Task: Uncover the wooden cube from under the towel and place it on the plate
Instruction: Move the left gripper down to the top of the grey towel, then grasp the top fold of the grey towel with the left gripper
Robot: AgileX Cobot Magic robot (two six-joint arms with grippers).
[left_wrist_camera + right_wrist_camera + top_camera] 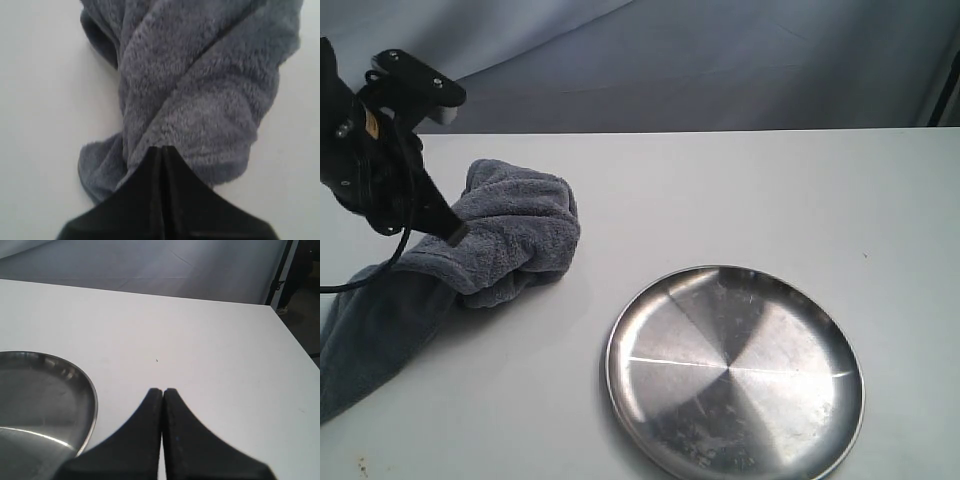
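Observation:
The dark grey towel lies bunched in a thick mound at the left of the white table, with one end trailing toward the near left edge. My left gripper is shut on nothing above the mound's left side. In the left wrist view its closed tips show over the towel. The wooden cube is hidden. The shiny silver plate sits bare at the front right. My right gripper hovers shut and holding nothing over bare table, beside the plate. It is outside the exterior view.
A grey cloth backdrop hangs behind the table's far edge. A black cable loops down from the left arm over the towel's trailing end. The table's right edge shows in the right wrist view.

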